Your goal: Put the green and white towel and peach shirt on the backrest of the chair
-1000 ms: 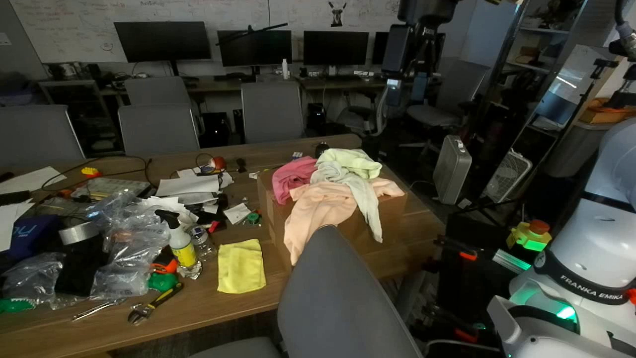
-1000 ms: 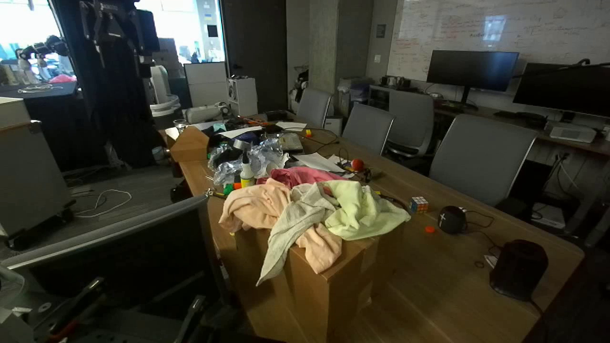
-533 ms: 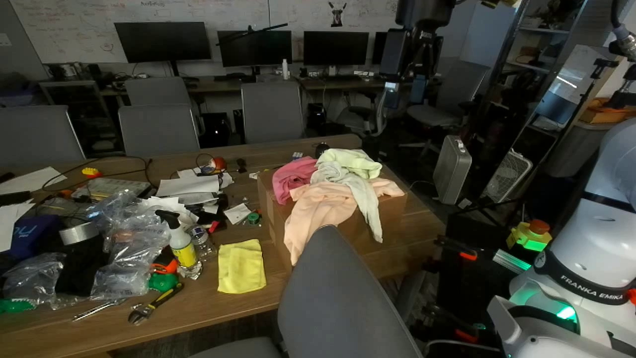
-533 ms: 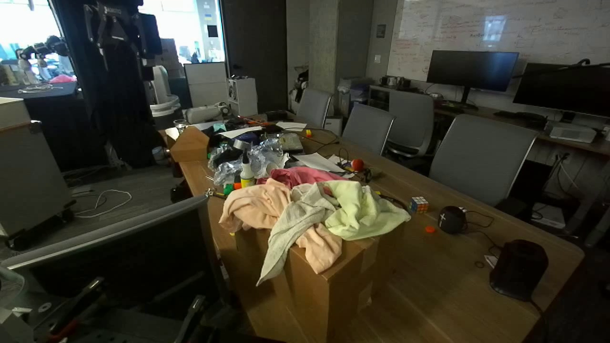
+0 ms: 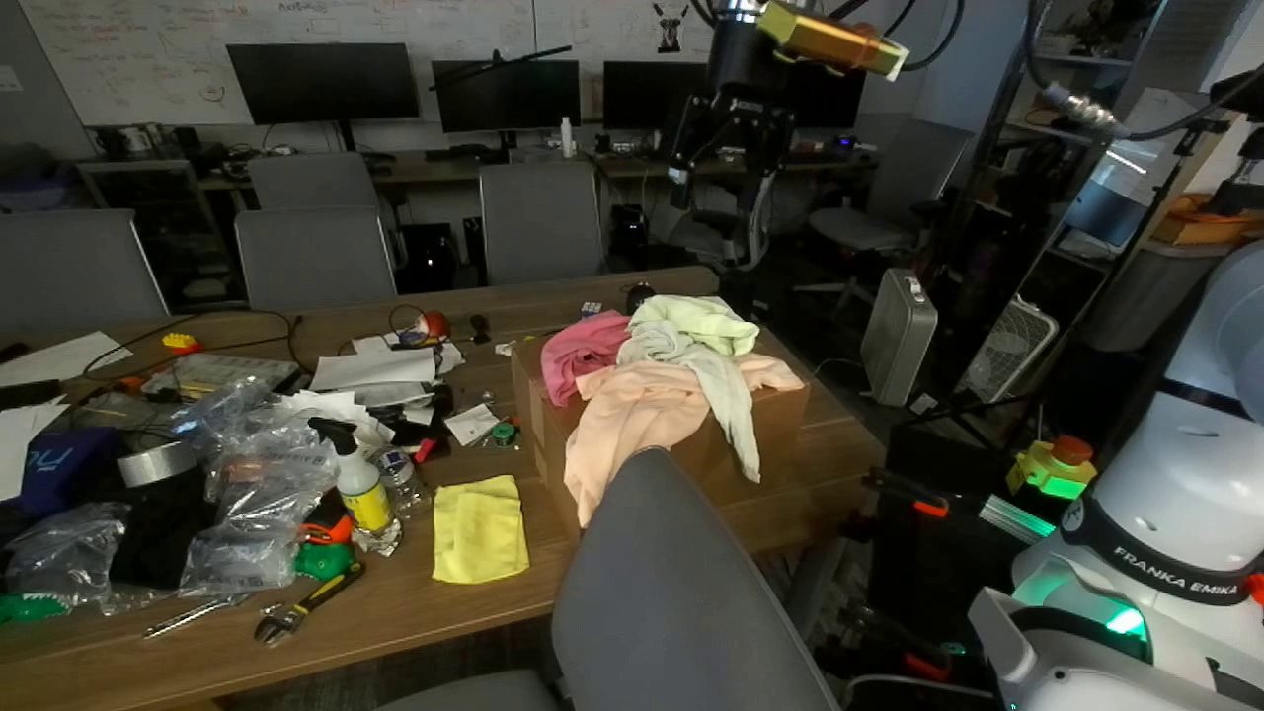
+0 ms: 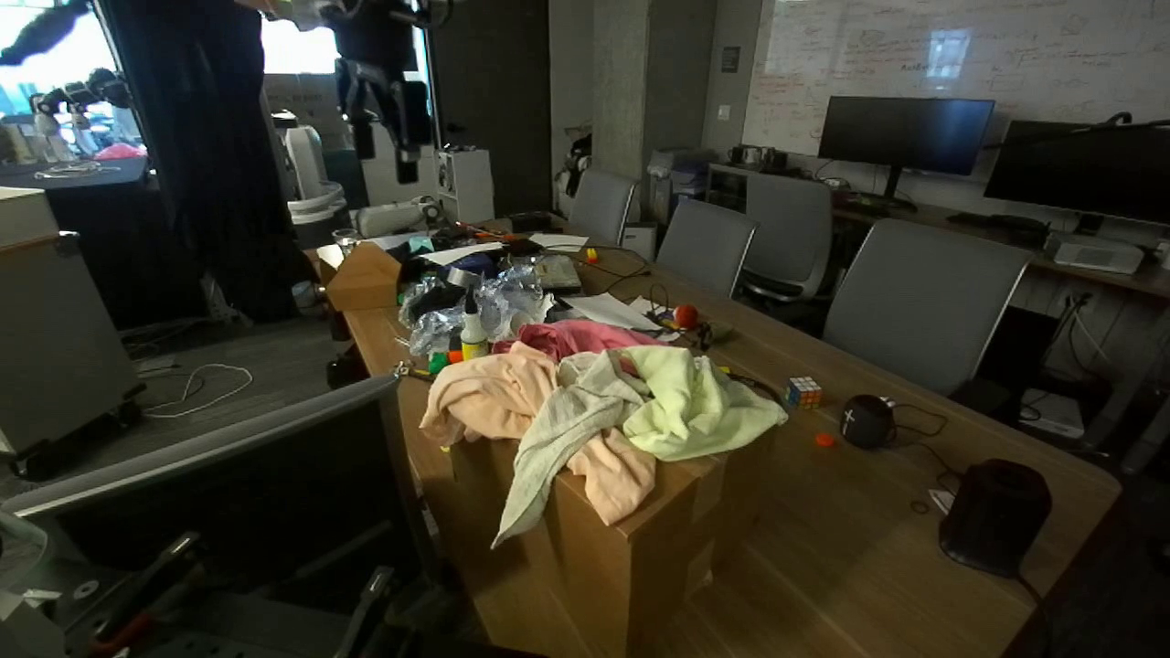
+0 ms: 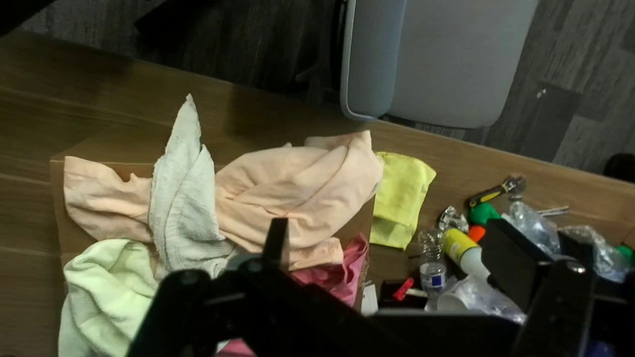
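Beyond the cluttered table (image 5: 395, 597) stand monitors (image 5: 321, 84). The green and white towel (image 5: 686, 344) and peach shirt (image 5: 642, 405) drape a cardboard box (image 6: 594, 567) near the chair (image 5: 681, 583). The hand (image 5: 719, 196) hangs high, spread wide.

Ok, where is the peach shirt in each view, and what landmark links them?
In an exterior view: the shirt is near the centre, mostly above the chair.
In an exterior view: the shirt is just left of centre, draped on the box.
Wrist view: the shirt runs from the left to just past centre.
Shared landmark: the pink cloth, next to the shirt in all three.
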Controlling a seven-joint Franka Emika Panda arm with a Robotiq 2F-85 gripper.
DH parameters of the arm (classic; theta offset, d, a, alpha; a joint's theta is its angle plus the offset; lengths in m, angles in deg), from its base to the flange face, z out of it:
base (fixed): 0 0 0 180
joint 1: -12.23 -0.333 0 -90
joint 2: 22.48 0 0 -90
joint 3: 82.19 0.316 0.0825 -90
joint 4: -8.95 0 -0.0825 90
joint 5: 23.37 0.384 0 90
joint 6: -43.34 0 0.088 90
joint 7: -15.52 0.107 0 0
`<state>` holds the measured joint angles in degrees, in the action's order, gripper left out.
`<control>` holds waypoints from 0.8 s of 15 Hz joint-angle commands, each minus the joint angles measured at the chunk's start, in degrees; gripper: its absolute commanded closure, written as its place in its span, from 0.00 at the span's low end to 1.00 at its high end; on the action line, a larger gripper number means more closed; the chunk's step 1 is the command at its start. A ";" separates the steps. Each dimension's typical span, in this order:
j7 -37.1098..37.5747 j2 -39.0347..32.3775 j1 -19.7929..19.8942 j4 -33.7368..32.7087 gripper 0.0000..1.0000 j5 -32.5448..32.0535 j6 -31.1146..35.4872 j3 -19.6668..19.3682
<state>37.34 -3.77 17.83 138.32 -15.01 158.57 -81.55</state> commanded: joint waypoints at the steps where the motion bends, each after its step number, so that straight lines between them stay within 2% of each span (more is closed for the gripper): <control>1: 3.64 -8.64 1.19 -4.54 0.00 1.53 5.74 -1.87; 7: 14.43 -20.03 3.04 -7.61 0.00 -2.81 14.24 -5.06; 12: 25.00 -27.61 3.43 -9.48 0.00 -5.64 19.95 -9.56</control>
<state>56.23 -26.99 21.22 131.89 -18.99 176.12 -89.00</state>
